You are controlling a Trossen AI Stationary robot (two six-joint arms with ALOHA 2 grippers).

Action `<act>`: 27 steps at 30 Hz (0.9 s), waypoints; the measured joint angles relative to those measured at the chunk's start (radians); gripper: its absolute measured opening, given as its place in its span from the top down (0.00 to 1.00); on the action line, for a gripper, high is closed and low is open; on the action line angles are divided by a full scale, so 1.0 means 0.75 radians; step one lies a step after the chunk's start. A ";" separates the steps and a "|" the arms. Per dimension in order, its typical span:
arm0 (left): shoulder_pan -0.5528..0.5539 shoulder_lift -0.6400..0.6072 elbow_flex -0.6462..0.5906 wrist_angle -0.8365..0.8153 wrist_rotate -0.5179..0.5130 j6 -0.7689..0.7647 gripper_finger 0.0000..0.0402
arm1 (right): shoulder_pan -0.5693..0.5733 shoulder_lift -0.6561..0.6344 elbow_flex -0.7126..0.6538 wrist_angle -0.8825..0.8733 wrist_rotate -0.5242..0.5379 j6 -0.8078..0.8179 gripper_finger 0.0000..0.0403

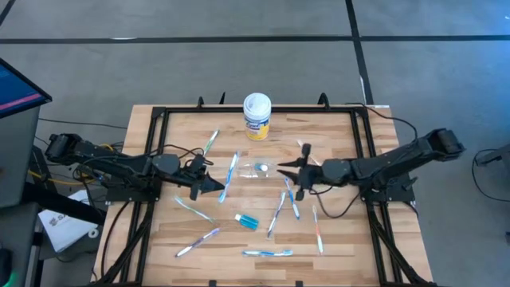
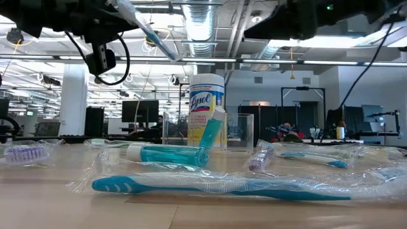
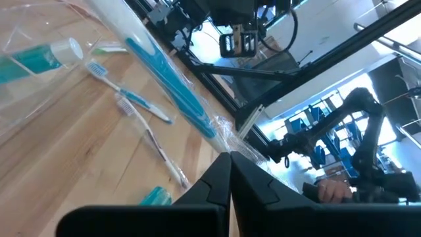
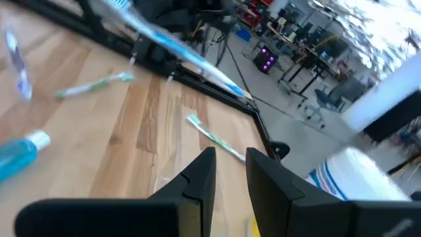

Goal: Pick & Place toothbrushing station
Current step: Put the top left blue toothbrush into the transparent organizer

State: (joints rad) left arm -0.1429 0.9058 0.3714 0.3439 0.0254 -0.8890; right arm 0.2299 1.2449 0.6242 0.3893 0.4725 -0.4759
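High view first: your left tool point(image 1: 213, 186) hangs over the left-middle of the tabletop point(image 1: 335, 247) with its fingers pressed together, and a blue-and-white toothbrush point(image 1: 230, 175) slants up from its tip; from here you cannot tell for sure whether it is pinched or just lying beside the tip. The right tool point(image 1: 292, 177) sits near the middle, fingers slightly apart, close to the clear cup point(image 1: 263, 168), with nothing visibly between them. My read is that you are mid-transfer of one brush toward the cup; the next move calls for bringing the right tool in toward that brush, as for a handover. Other brushes lie scattered toward the near edge, with a teal tube point(image 1: 247, 221) among them, and a yellow canister point(image 1: 256, 116) stands at the far edge. The tabletop is pale wood slats in a black frame; behind it runs a big open workshop with desks and screens.
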 joint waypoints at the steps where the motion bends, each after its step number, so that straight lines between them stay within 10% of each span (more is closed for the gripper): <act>1: 0.000 0.000 0.000 0.000 0.000 0.000 1.00 | 0.004 0.035 0.026 0.000 0.000 -0.039 0.81; 27: 0.000 0.000 0.000 -0.009 0.009 0.003 1.00 | 0.063 0.541 0.489 -0.063 0.012 -0.383 0.81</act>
State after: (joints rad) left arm -0.1429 0.9058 0.3714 0.3372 0.0319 -0.8867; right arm 0.2768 1.6503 0.9913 0.3421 0.4817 -0.7633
